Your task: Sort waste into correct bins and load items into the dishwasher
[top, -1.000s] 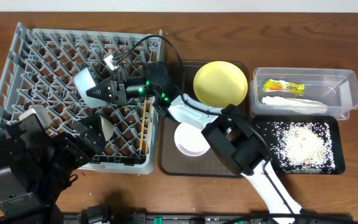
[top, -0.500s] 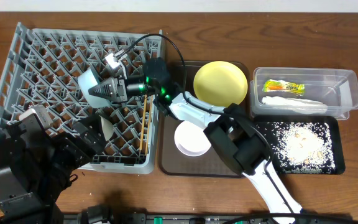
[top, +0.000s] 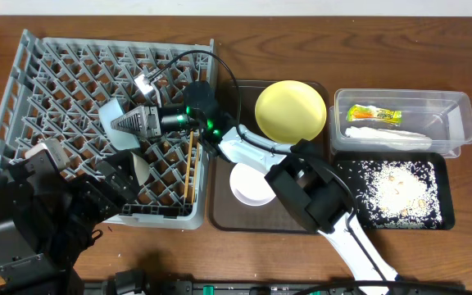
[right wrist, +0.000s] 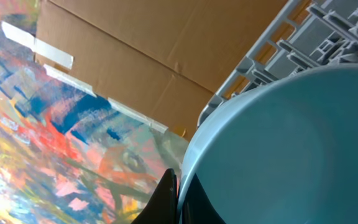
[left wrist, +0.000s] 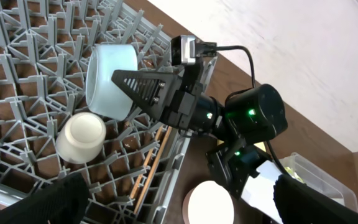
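My right gripper point(top: 131, 124) is shut on the rim of the light blue bowl point(top: 111, 113), holding it tilted over the middle of the grey dish rack point(top: 31, 74). The right wrist view shows the fingers point(right wrist: 166, 200) pinching the bowl's rim point(right wrist: 291, 143). The left wrist view shows the bowl point(left wrist: 107, 74) above a small white cup point(left wrist: 81, 137) lying in the rack, with chopsticks point(left wrist: 160, 163) to its right. My left gripper point(left wrist: 179, 205) is open and empty at the rack's front edge. The white bowl point(top: 252, 182) and yellow plate point(top: 290, 109) sit on the brown tray point(top: 224, 215).
The clear tub point(top: 459, 123) at the far right holds the snack wrapper point(top: 374, 115) and the white napkin point(top: 388, 135). The black tray point(top: 442, 192) in front of it holds rice point(top: 396, 188). My left arm point(top: 31, 213) covers the rack's front left corner.
My right gripper has stayed in about the same place over the rack with the blue bowl in it. The left arm has not moved.
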Tool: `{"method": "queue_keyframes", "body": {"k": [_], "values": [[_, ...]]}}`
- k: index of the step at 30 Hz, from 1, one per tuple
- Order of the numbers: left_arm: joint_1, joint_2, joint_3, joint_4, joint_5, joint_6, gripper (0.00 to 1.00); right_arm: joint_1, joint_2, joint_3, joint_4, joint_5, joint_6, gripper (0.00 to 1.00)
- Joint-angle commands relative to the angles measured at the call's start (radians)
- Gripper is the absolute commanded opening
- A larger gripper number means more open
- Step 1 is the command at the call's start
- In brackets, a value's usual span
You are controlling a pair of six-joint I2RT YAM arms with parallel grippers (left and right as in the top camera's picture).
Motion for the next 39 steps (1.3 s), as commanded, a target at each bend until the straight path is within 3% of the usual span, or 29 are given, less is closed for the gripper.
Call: {"method": "queue_keyframes", "body": {"k": [1, 8, 10, 14, 17, 29, 34, 39], "values": [[0.005, -0.001, 0.015, -0.001, 0.015, -0.005, 0.98, -0.002, 0.016, -0.003, -0.002, 0.010, -0.029, 0.01], [0.005, -0.001, 0.015, -0.001, 0.012, -0.005, 0.98, -0.071, 0.016, -0.003, -0.005, -0.011, -0.030, 0.05], [0.005, -0.001, 0.015, -0.001, 0.012, -0.005, 0.98, -0.100, 0.016, -0.003, -0.005, -0.031, -0.027, 0.11], [0.005, -0.001, 0.015, 0.002, 0.012, -0.005, 0.98, -0.154, 0.016, -0.003, -0.006, -0.059, -0.020, 0.36], [0.005, -0.001, 0.015, 0.006, 0.012, -0.005, 0.98, -0.186, 0.016, -0.003, -0.038, -0.062, -0.020, 0.48], [0.005, 0.003, 0.015, 0.014, 0.012, 0.029, 0.98, -0.353, -0.039, -0.001, -0.148, -0.140, -0.032, 0.57], [0.005, 0.030, 0.015, 0.013, 0.013, 0.061, 0.98, -0.444, -0.113, 0.000, -0.342, -0.151, -0.165, 0.56], [0.000, 0.094, 0.015, 0.013, 0.017, 0.090, 1.00, -0.533, -0.246, 0.000, -0.772, -0.028, -0.499, 0.56]]}}
